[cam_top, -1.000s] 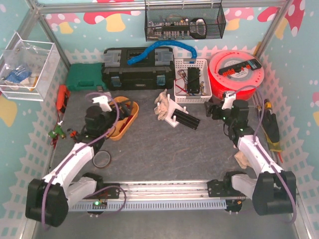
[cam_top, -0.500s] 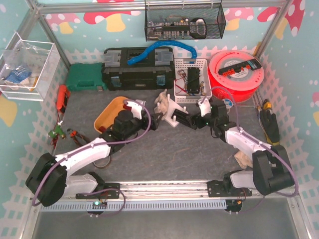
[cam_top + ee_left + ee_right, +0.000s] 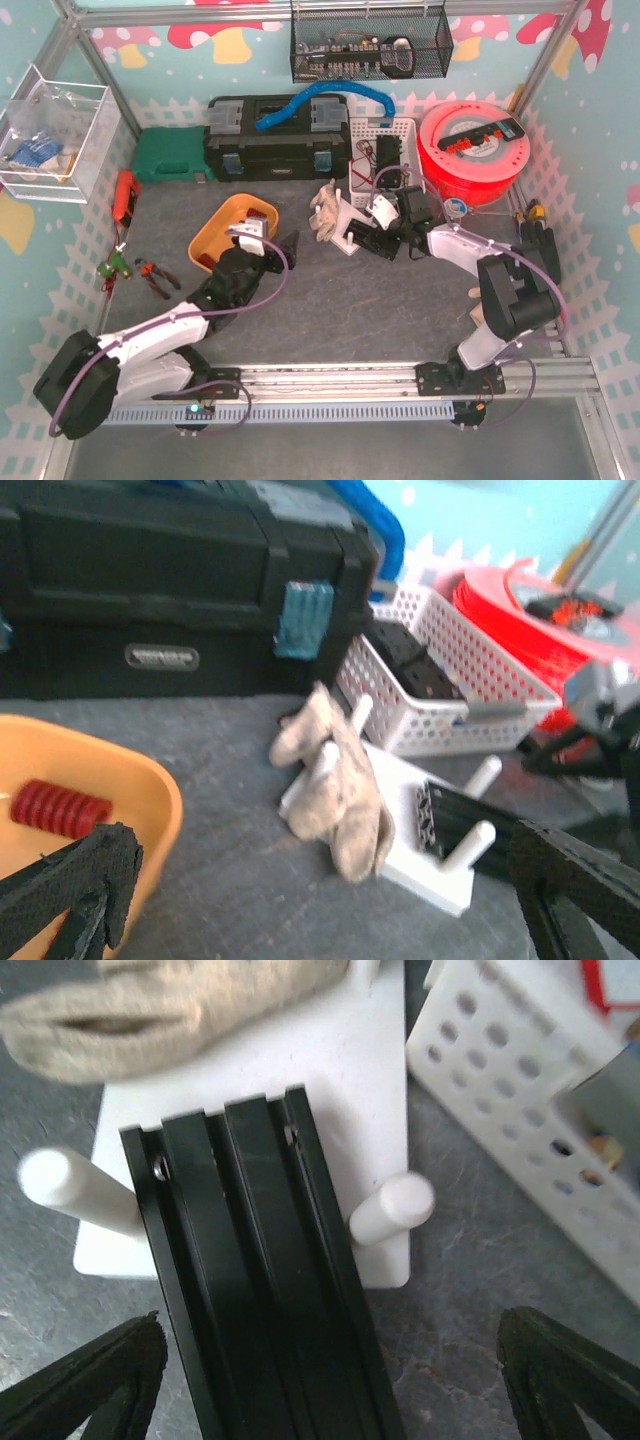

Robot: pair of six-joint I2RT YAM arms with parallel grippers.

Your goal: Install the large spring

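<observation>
A red coiled spring (image 3: 60,805) lies in the orange bowl (image 3: 222,228) left of centre. My left gripper (image 3: 280,248) hovers open just right of the bowl, with nothing between its fingers, facing the fixture. The fixture is a white base (image 3: 345,222) with upright white pegs (image 3: 395,1210) and a black slotted rail (image 3: 260,1290) lying across it. A beige glove (image 3: 324,208) is draped over its far-left end. My right gripper (image 3: 373,232) stands open low over the rail, one finger on each side, not touching it.
A white perforated basket (image 3: 385,160) sits right behind the fixture, close to my right gripper. Black toolbox (image 3: 275,140), green case (image 3: 170,155) and red filament spool (image 3: 470,150) line the back. Pliers (image 3: 155,275) lie at the left.
Both arms swung in toward the middle. The left gripper left the bowl and now faces the fixture. The right gripper came from the right side to straddle the black rail.
</observation>
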